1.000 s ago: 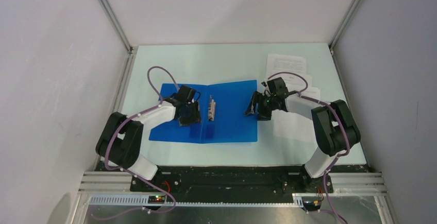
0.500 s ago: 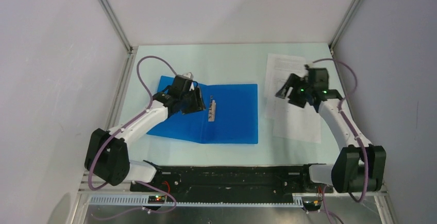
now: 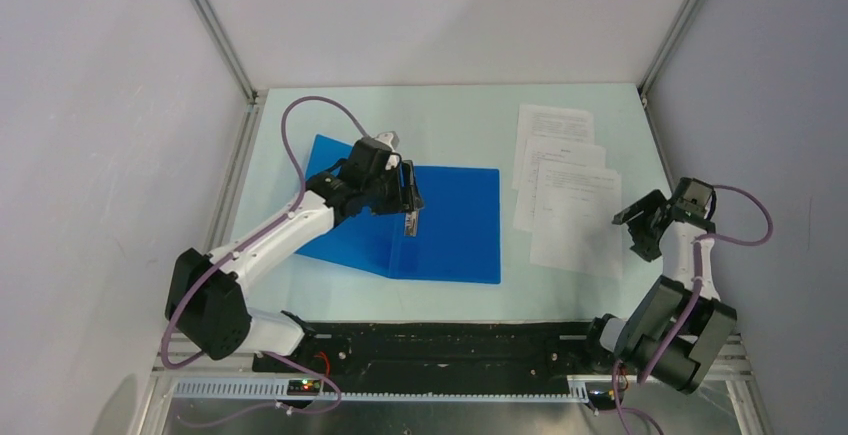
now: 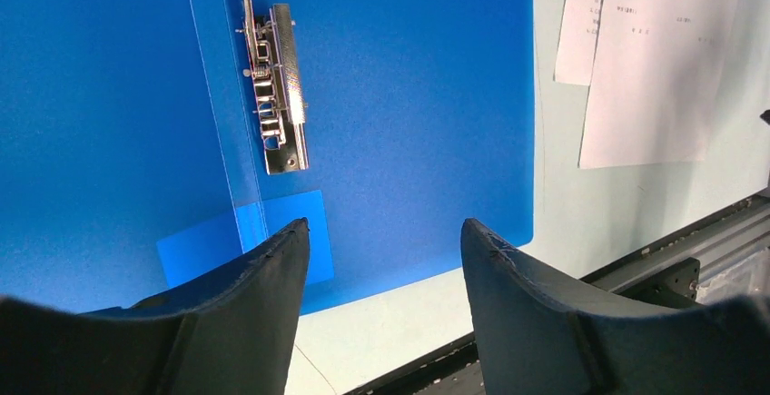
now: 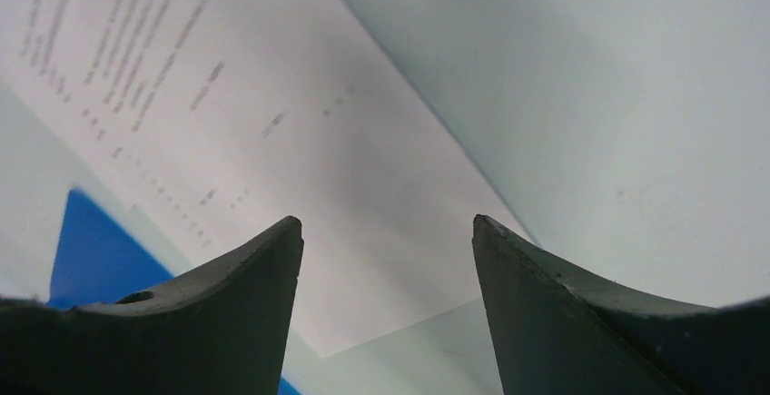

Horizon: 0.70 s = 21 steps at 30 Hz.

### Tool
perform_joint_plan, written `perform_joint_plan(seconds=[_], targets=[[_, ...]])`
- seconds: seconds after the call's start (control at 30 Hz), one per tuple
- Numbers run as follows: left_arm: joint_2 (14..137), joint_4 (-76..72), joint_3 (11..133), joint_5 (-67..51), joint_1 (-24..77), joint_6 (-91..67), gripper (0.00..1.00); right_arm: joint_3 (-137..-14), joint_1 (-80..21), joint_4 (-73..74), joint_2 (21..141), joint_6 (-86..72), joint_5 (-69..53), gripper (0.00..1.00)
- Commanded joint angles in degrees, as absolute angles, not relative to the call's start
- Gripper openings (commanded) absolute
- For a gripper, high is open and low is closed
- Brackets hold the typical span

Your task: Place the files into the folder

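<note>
Here, seen from above, a pale green desk [image 3: 450, 120] carries a bright blue folder [image 3: 455, 225]. It lies open with both covers spread, a little toward 9 o'clock from the desk's middle. A metal clip [image 3: 411, 218] runs along the inner spine.

The files [image 3: 565, 190] are three white printed sheets, fanned and overlapping. They lie flat at 3 o'clock of the folder, just beside its right cover, with a thin strip of desk between.

The left tool [image 3: 408, 193] hangs over the folder's spine, above the far end of the clip. In its wrist view, the left tool [image 4: 386, 232] has its two dark fingers spread apart with nothing between them. Below it are the blue cover and the clip [image 4: 277, 86], which sits at 11 o'clock from the fingers.

The right tool [image 3: 640, 227] sits at 4 o'clock of the files, by the near right edge of the nearest sheet. In its wrist view, the right tool [image 5: 386, 224] also has its fingers spread and holds nothing. A sheet's corner [image 5: 354, 232] lies beneath it, and a blue sliver of the folder [image 5: 91, 245] shows at 8 o'clock.
</note>
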State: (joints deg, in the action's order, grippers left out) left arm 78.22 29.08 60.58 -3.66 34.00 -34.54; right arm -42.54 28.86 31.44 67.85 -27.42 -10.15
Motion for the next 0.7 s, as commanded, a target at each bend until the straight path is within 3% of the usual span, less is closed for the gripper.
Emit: perform_joint_plan(seconds=[0.0, 0.2, 0.33, 0.67], targets=[[79.1, 28.9, 62.9, -4.6, 33.5, -34.2, 0.67, -43.5, 30.4, 28.7, 73.1, -26.7, -6.6, 0.73], [78.7, 28.9, 63.0, -6.4, 32.8, -33.6, 0.68, -44.9, 30.6, 27.3, 79.6, -25.9, -5.9, 0.76], [78.2, 28.9, 62.5, -7.8, 32.2, -33.0, 0.68, -45.0, 29.7, 26.2, 83.1, -24.6, -11.9, 0.77], [81.6, 28.9, 65.8, -12.3, 32.2, -32.2, 0.68, -45.6, 19.4, 25.8, 84.9, -24.4, -17.8, 0.76]])
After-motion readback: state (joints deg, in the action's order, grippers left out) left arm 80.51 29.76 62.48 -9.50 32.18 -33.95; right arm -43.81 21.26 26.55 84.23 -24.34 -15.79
